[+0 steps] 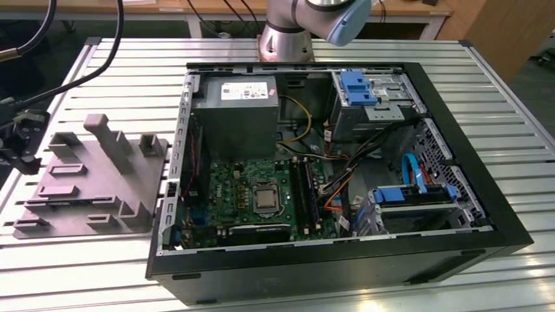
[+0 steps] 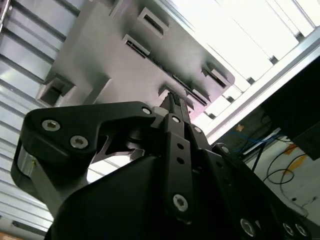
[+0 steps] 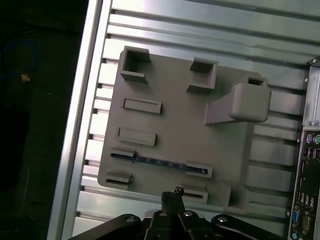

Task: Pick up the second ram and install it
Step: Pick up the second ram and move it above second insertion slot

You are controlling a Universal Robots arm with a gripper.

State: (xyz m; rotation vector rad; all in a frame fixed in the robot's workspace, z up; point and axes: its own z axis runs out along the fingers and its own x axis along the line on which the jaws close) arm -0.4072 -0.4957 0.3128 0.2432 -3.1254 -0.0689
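Claw: fingertips pressed together, nothing between them. Both wrist views show this, and in the second wrist view the two black fingers run up to a single closed point.

Position: I hang above the grey tray, near one of its long edges. In the exterior view the claw sits at that view's far left, just beside the tray and well apart from the open computer case.

Second ram: a thin dark blue-black stick standing on its edge in a slot of the tray, held between two low grey brackets. In the first wrist view it lies just beyond my fingertips, with a strip of bare tray between us, so there is no contact. In the second wrist view it shows as a dark line across the tray ahead of the tips.

Tray: one tall upright post and several open pockets, flat on the slotted metal tabletop.

Case: lies on its side with the panel off. The grey power supply box is above the green motherboard, which has a square silver socket in its middle.
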